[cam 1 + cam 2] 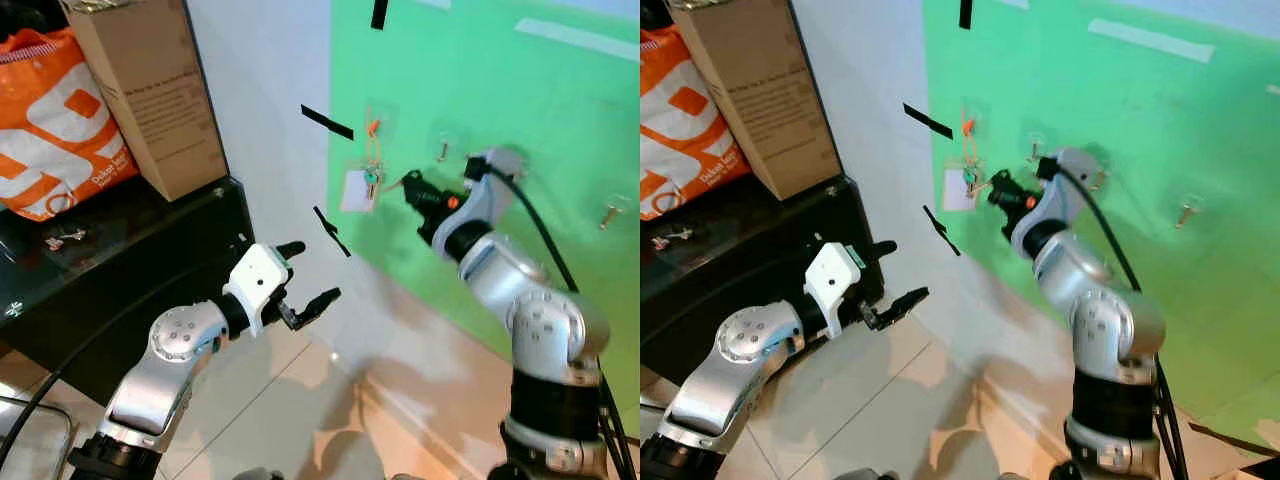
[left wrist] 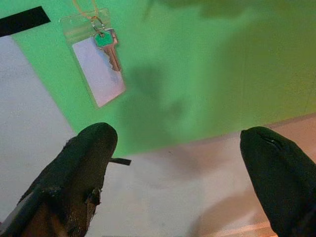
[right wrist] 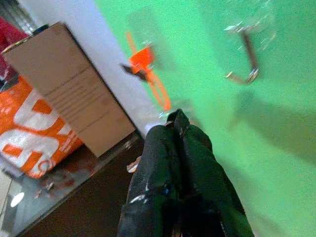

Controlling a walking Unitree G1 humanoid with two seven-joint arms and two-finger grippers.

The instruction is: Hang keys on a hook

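Note:
A silver key with a green head (image 1: 371,181) and a clear tag card (image 1: 356,191) hang by an orange strap (image 1: 374,140) from a small hook (image 1: 375,122) on the green wall panel (image 1: 500,90). In the left wrist view the key (image 2: 109,45) and the card (image 2: 98,74) hang free. My right gripper (image 1: 409,186) is shut, its tips just right of the key at the same height; something thin sticks out from between its fingers (image 3: 177,148). The strap's hook (image 3: 140,61) lies beyond those tips. My left gripper (image 1: 312,273) is open, low and left of the keys.
Two bare metal hooks (image 1: 442,150) (image 1: 612,210) stick out of the green panel further right. A black cabinet (image 1: 120,270) at the left carries a cardboard box (image 1: 150,90) and an orange bag (image 1: 55,120). Black tape strips (image 1: 327,122) mark the white wall. Pale floor tiles (image 1: 300,400) lie below.

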